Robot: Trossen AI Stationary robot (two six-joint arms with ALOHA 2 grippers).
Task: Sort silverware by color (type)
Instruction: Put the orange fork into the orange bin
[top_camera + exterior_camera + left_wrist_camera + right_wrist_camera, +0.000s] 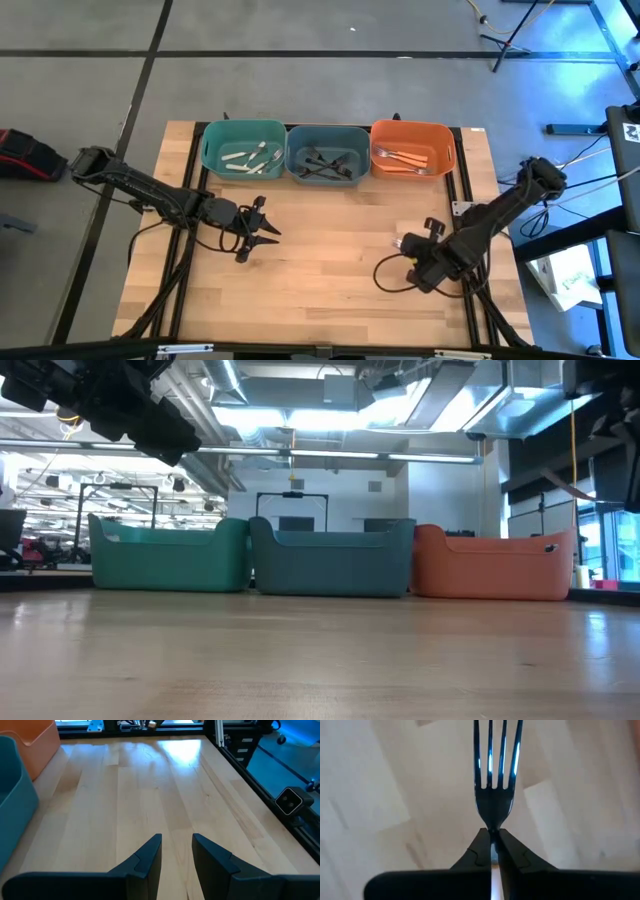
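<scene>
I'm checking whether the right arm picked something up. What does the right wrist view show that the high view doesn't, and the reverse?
Only the right wrist view shows a fork pinched at its neck between the right gripper fingers. Only the high view shows three bins, teal, blue-grey and orange, holding sorted forks, and the left gripper, empty. Both show the wooden table.

Three bins stand side by side along the wooden table's (pixel 300 290) far edge: teal bin (pixel 212 152), blue bin (pixel 296 154), orange bin (pixel 444 150).
</scene>
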